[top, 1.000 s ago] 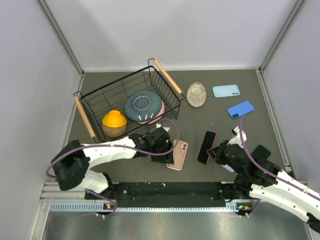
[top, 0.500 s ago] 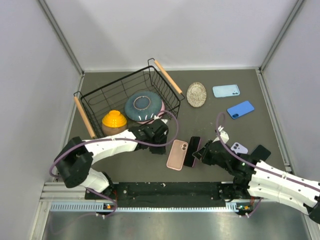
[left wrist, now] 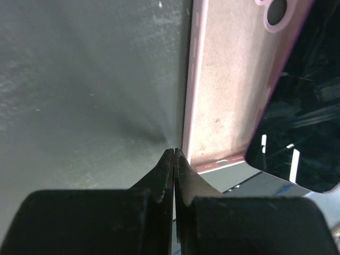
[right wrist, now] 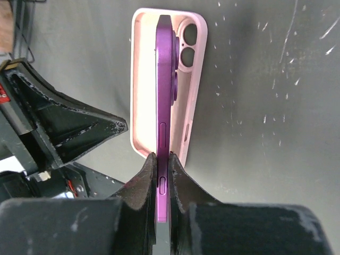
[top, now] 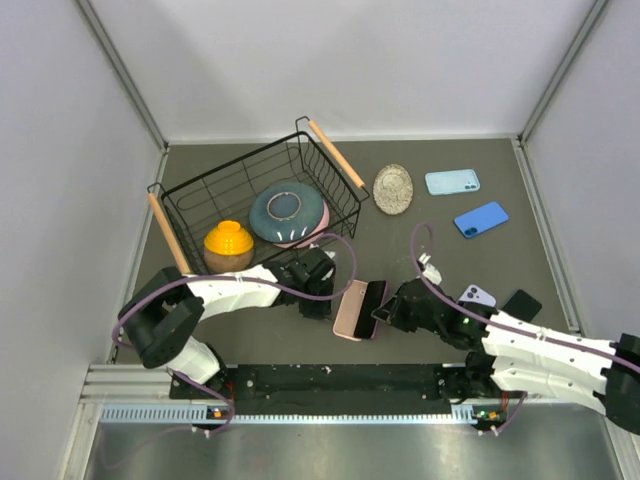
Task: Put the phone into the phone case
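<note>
Looking over your table, the wire basket (top: 168,232) holds a blue dish (top: 287,210) and an orange bowl (top: 228,242). Your right gripper (right wrist: 161,159) pinches the purple phone (right wrist: 163,79) on edge — directly over the pink phone case (right wrist: 142,79), which lies flat. Your left gripper (left wrist: 173,155) has its tips pressed together, just beside the case's edge.

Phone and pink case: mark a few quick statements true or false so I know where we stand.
1. The right gripper is clamped on the purple phone. True.
2. The phone lies flat inside the pink case. False: it is held on edge over the case.
3. The left gripper is wide open. False: it is shut, its tips beside the case's edge.
4. The case lies on the table, outside the wire basket. True.
5. The orange bowl sits on the table next to the case. False: it is in the basket.
</note>
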### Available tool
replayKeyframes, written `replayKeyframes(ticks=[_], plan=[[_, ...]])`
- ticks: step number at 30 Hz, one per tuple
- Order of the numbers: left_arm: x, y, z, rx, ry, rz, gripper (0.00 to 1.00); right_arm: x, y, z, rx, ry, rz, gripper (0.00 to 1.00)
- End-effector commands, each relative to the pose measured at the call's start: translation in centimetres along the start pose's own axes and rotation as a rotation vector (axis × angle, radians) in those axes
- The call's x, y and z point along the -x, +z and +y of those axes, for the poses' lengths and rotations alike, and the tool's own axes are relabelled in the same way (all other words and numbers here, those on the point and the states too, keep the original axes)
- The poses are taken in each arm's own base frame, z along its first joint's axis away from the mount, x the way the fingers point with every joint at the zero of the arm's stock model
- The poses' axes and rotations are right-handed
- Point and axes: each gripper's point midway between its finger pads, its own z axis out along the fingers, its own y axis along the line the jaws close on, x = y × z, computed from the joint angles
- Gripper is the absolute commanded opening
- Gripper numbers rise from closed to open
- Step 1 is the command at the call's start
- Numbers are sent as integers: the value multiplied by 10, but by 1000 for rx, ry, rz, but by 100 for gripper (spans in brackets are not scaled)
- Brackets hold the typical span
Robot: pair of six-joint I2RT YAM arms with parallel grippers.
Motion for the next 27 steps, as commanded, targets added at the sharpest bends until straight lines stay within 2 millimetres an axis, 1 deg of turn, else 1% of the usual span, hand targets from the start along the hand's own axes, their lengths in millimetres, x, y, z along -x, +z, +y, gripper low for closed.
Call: replayKeyframes(ticks=[1, 3, 6, 7, 8, 9, 11, 12, 13, 14, 15, 16, 18, 19, 21, 22, 23, 27], plan=[[0, -3, -29, -162, -32, -13, 0, 5, 3, 38, 120, -38, 26, 0], [-7, 1, -28, -164, -38, -3, 0, 3, 8, 34, 111, -45, 63, 0], [-16, 3, -28, -163, -48, 2, 0, 4, 11, 35, 125, -37, 76, 0], [-16, 2, -28, -162, -52, -2, 0, 5, 12, 37, 135, -33, 77, 0], [-18, 2, -29, -160, -48, -2, 0, 2, 12, 37, 146, -45, 101, 0], [-19, 2, -27, -154, -49, -8, 0, 4, 16, 34, 136, -47, 103, 0], [-17, -1, -27, -149, -49, -25, 0, 1, 19, 29, 134, -60, 132, 0], [-15, -2, -27, -149, -48, -34, 0, 4, 22, 26, 128, -52, 138, 0], [-15, -2, -26, -144, -44, -35, 0, -3, 21, 27, 154, -72, 177, 0], [-13, -3, -26, -137, -42, -41, 0, 0, 22, 34, 200, -83, 173, 0], [-13, -2, -22, -116, -38, -41, 0, -1, 23, 35, 208, -96, 185, 0], [-12, -1, -17, -85, -35, -45, 0, -3, 21, 41, 236, -133, 205, 0], [-7, -1, -14, -52, -31, -57, 0, -5, 19, 45, 258, -176, 226, 0], [-5, -2, -8, -20, -33, -61, 0, -5, 17, 49, 277, -207, 234, 0], [5, -7, -13, -14, -19, -71, 0, -6, 16, 49, 275, -248, 244, 0], [6, -9, -7, 24, -18, -73, 0, -4, 14, 52, 280, -259, 246, 0], [13, -13, -11, 25, -10, -93, 0, -4, 15, 53, 277, -268, 247, 0], [21, -17, -11, 38, 1, -122, 0, -7, 17, 50, 272, -270, 270, 0]])
